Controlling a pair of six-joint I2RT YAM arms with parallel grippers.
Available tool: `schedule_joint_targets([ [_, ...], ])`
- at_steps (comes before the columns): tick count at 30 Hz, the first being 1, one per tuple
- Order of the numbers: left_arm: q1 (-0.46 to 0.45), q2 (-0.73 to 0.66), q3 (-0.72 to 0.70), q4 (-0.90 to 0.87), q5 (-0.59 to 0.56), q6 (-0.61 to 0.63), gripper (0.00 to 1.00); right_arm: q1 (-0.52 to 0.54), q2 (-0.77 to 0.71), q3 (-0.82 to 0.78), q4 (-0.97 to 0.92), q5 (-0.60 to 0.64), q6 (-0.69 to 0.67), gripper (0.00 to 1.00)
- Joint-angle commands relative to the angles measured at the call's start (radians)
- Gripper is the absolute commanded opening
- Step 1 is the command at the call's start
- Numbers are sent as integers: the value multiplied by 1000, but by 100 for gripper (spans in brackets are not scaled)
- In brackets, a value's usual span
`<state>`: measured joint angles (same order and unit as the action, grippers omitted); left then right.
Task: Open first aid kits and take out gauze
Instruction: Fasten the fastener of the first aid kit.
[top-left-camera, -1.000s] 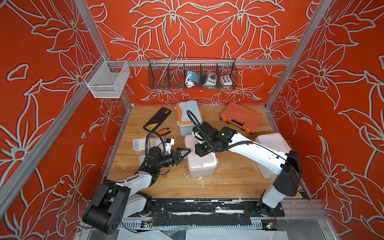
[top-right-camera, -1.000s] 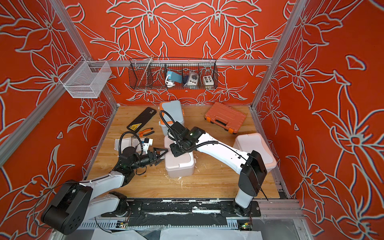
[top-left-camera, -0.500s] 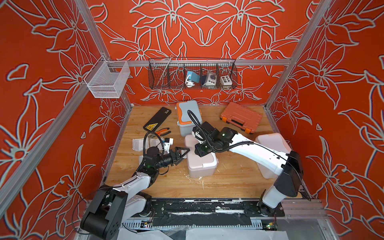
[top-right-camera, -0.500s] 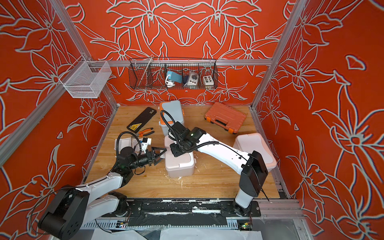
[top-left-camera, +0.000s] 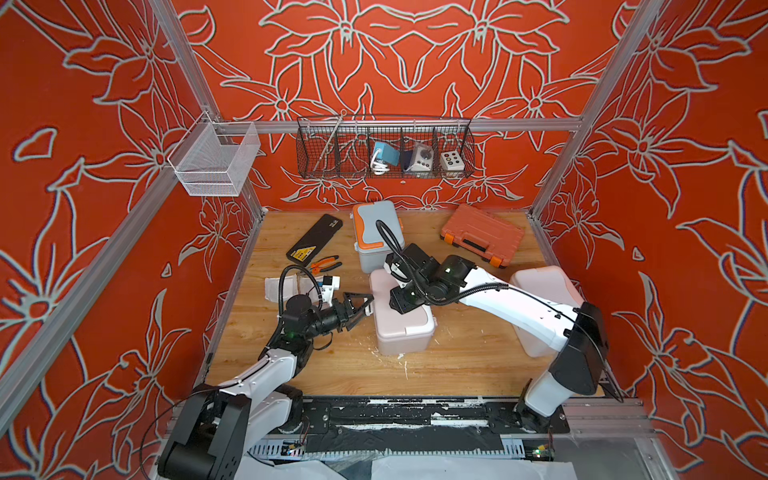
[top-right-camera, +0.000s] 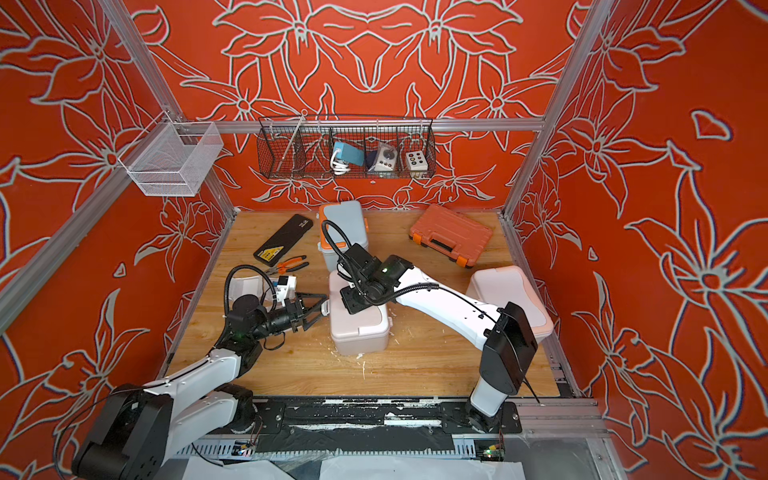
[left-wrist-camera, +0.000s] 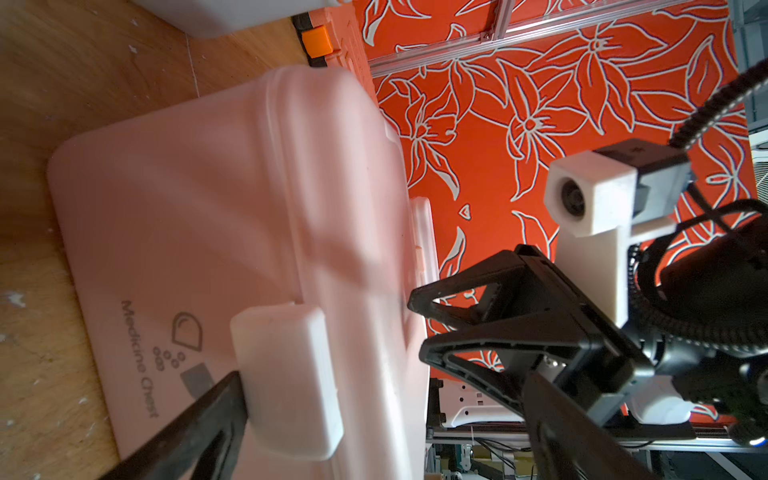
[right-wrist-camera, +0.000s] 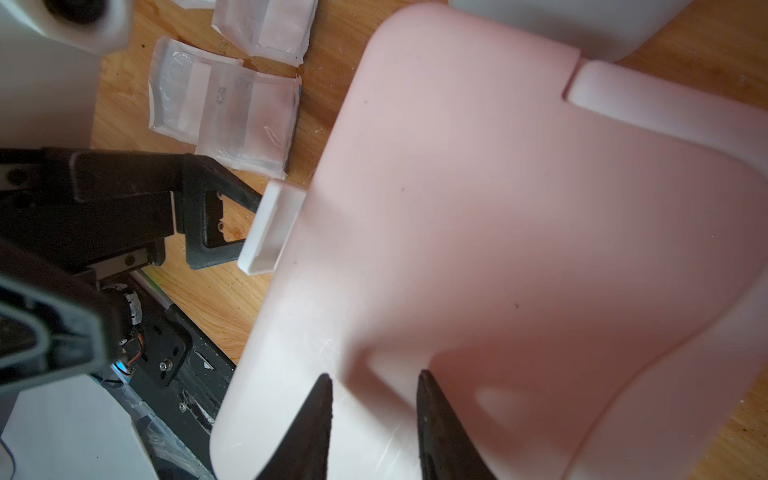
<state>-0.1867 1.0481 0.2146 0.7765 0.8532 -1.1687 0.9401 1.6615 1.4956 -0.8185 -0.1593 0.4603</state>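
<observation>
Left fingers (right-wrist-camera: 199, 232) stood wide, one at the white latch (right-wrist-camera: 270, 228) on the left wall of the pink kit (right-wrist-camera: 498, 249), the other well clear of it. You saw this in both wrist views; in both top views the left gripper (top-left-camera: 365, 306) merely met that wall. The left wrist view also gave you the seam of the shut lid (left-wrist-camera: 345, 208) and the right gripper (left-wrist-camera: 417, 326) over the lid. Its fingers (right-wrist-camera: 432, 415) stood narrow, a small gap between them with nothing seen in it; whether they pressed on the lid you could not tell.

In both top views the pink kit stood mid-table, its far end just beside the blue kit (top-left-camera: 370, 220). The white kit (top-left-camera: 544, 291) stood well apart at the right edge, partly behind the right arm. Bare table (top-left-camera: 457, 365) lay open in front of the pink kit, toward the arm bases.

You found the gauze (right-wrist-camera: 224, 112) flat on the table in clear packs, outside the kits, near the pink kit's left wall and just beyond the left fingers, held by neither gripper. A top view showed it as a white patch (top-left-camera: 272, 289) near the pliers (top-left-camera: 326, 264).
</observation>
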Motion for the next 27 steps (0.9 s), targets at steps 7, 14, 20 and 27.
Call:
schedule_joint_targets([
  [7, 10, -46, 9, 36, 45, 8, 97, 2, 24, -47, -93, -23, 18, 36],
  [14, 25, -87, 29, -114, 24, 66, 97, 2, 21, -48, -95, -22, 18, 36],
  [20, 29, -143, 121, -459, -63, 223, 94, 2, -1, -24, -117, -6, 14, 36],
  [27, 21, -187, 250, -739, -116, 351, 63, 2, -31, 5, -140, 21, 8, 36],
])
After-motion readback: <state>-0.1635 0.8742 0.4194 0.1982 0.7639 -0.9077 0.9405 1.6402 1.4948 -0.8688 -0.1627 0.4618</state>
